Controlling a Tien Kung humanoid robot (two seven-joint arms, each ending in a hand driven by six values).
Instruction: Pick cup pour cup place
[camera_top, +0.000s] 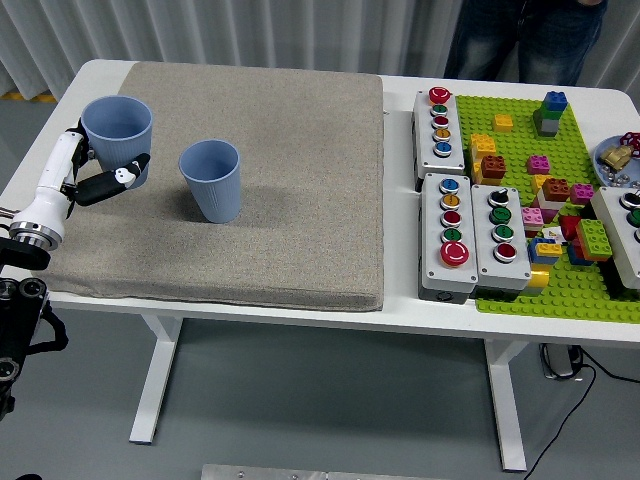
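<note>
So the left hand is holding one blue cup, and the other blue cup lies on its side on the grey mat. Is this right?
Not quite. The head view shows the other blue cup standing upright on the grey mat, opening up, not on its side. The rest holds: the left hand grips one blue cup.

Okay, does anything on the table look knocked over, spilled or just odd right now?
Nothing stands out. The left hand holds one blue cup upright above the grey mat, and the second blue cup stands upright on it. No spill shows. The button boxes sit squarely, and loose bricks on the green baseplate look ordinary.
</note>
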